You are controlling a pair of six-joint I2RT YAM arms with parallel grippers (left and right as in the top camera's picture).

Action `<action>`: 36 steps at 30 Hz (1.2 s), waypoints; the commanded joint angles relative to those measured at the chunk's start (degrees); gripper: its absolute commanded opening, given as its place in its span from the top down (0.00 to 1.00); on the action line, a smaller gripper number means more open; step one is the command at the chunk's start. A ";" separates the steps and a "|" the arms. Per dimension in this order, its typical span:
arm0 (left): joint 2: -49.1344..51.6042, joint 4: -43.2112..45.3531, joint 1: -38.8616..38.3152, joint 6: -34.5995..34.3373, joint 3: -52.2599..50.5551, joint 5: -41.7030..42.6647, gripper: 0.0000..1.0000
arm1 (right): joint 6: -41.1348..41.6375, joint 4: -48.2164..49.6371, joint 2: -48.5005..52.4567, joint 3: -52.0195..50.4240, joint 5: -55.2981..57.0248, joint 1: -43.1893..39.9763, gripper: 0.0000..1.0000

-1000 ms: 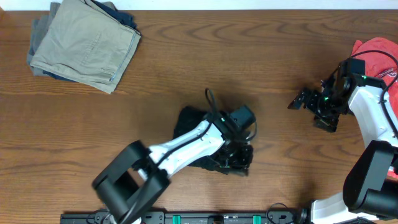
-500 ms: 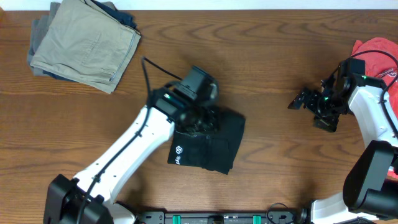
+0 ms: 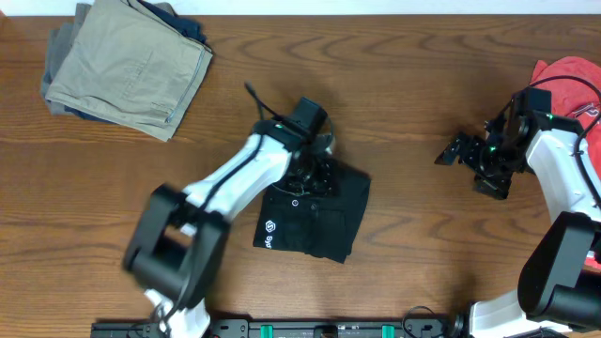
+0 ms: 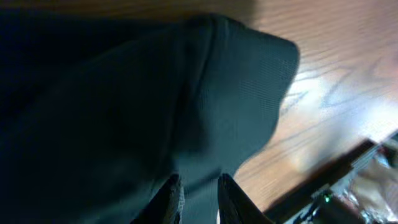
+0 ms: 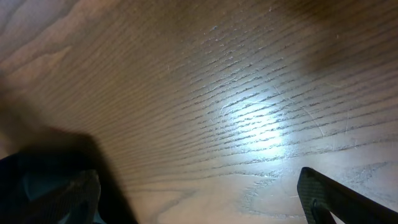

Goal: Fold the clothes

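Over the last second my left arm has swung from the near edge of the clothes (image 3: 329, 221) to their far edge. They now lie on the table (image 3: 423, 263) as a flat black rectangle, under the left gripper (image 3: 310, 178) and reaching back toward me. Its fingers are a narrow gap apart at the cloth, and I cannot tell whether they pinch it. The fabric looks soft, light and limp, so I'd take a doubled edge or corner. The right gripper (image 3: 457, 150) hangs wide open and empty, with the clothes well off to its left.
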 commanded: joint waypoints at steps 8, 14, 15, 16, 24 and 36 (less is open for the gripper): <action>4.72 2.36 -0.02 4.85 -0.02 12.09 0.80 | -0.68 0.00 -1.11 0.79 0.02 -0.22 0.01; -4.37 -0.07 0.00 7.50 -0.02 11.82 0.77 | -0.68 0.00 -1.11 0.81 0.02 -0.22 0.01; -6.12 -0.42 0.00 7.61 -0.02 11.23 0.71 | -0.68 0.00 -1.11 0.81 0.02 -0.22 0.01; -8.11 -0.85 0.02 7.58 -0.02 9.73 0.64 | -0.68 0.00 -1.11 0.81 0.02 -0.22 0.01; -18.49 -10.01 4.20 7.56 -0.02 -17.31 0.02 | -0.68 0.00 -1.11 0.81 0.02 -0.22 0.01; -18.75 -17.14 23.65 12.13 -0.15 -25.18 0.02 | -0.68 0.00 -1.11 0.81 0.02 -0.22 0.01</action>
